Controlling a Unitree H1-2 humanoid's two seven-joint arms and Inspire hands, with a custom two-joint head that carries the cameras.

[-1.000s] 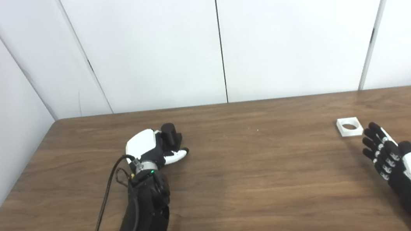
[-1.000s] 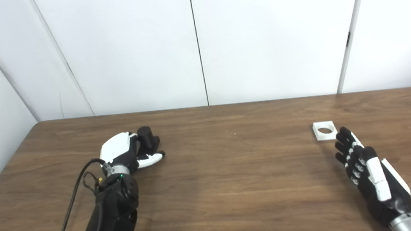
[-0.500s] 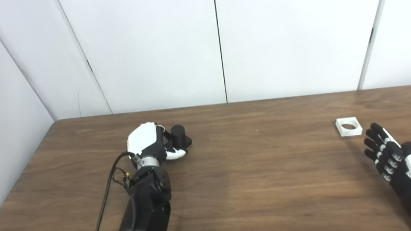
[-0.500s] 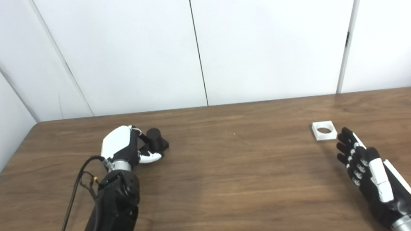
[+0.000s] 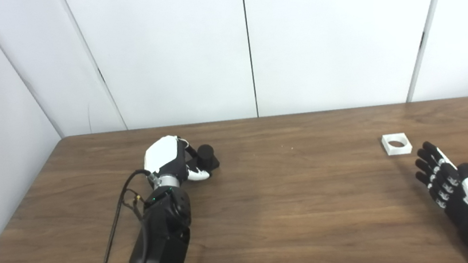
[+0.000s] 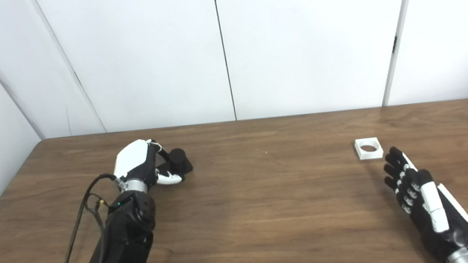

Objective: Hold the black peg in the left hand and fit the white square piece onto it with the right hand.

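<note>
Fingers of the left hand [image 5: 171, 160] wrap the black peg [image 5: 206, 156] on the tabletop [image 5: 297, 213]; right hand [image 5: 460, 193], fingers spread and empty, lies near the white square piece [image 5: 396, 144], whose round hole faces up.

Black peg [image 5: 207, 156]: short cylinder on a base, upright, at 9 o'clock. White square piece [image 5: 396, 144]: flat, round hole, at 3 o'clock.

**Room and backdrop**

Surface [image 5: 297, 213]: dark brown wood grain, rounded far-left corner. White panel walls [image 5: 170, 50] behind and at left, split by thin dark vertical seams [image 5: 249, 44]. Light even and diffuse, with soft shadows on the wood.
</note>
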